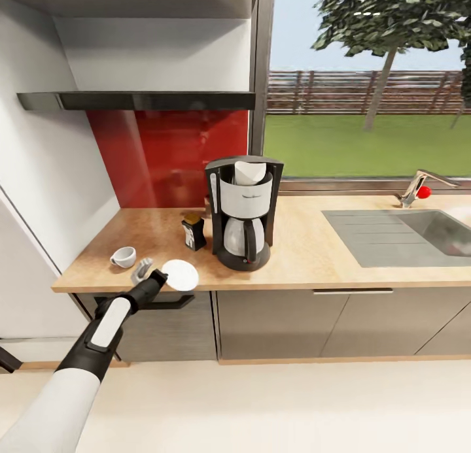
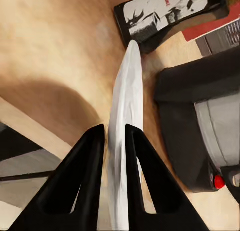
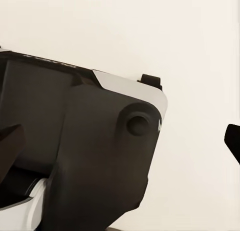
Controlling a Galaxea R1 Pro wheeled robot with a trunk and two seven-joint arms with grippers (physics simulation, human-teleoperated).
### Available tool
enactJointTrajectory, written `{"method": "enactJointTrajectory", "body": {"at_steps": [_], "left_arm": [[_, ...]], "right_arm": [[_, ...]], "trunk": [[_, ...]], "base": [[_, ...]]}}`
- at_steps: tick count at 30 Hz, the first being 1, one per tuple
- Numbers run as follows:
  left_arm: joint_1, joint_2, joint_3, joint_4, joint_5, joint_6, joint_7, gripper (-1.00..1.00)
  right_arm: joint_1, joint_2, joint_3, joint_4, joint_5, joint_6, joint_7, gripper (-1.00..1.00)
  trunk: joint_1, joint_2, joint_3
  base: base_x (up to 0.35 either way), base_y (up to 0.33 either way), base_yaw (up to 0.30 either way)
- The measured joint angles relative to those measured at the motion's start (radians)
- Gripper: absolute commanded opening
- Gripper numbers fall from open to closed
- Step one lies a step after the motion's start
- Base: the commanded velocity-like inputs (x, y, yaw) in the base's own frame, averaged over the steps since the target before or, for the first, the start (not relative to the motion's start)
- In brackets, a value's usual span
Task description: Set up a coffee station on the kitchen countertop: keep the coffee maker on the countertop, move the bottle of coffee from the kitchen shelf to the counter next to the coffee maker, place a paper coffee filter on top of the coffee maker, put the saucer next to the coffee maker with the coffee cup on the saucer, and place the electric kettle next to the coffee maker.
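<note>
Left to right: cup [image 1: 123, 256] sits loose on the counter [image 1: 314, 244], not yet on the saucer [image 1: 180, 274]; my left gripper [image 2: 115, 141] pinches the saucer's rim near the counter's front edge. Coffee bottle [image 1: 193, 231] beside the coffee maker [image 1: 243, 211], filter [image 1: 249, 172] on top: done. No kettle in view. Labels unreadable. Right gripper: can't tell

The black-and-white coffee maker [image 1: 243, 212] stands upright on the countertop [image 1: 307, 244], a white filter [image 1: 250, 172] in its top. Just beside it stand the dark coffee bottle [image 1: 193, 231], the white saucer [image 1: 180, 274] and, farther off, the cup [image 1: 123, 257].
</note>
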Motion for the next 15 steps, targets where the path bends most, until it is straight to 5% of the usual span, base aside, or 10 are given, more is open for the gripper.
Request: {"method": "enactJointTrajectory", "body": {"at_steps": [8,15], "left_arm": [[0.015,-0.001,0.003,-0.011,0.030,-0.002,0.025,-1.00],[0.016,-0.001,0.003,-0.010,0.045,-0.003,0.027,-1.00]], "right_arm": [[0.000,-0.004,0.000,-0.001,-0.001,0.001,0.000,1.00],[0.000,-0.003,0.000,-0.001,-0.002,0.001,0.000,1.00]], "trunk": [[0.000,0.000,0.000],[0.000,0.000,0.000]], "base": [[0.003,0.000,0.000],[0.207,0.000,0.000]]}}
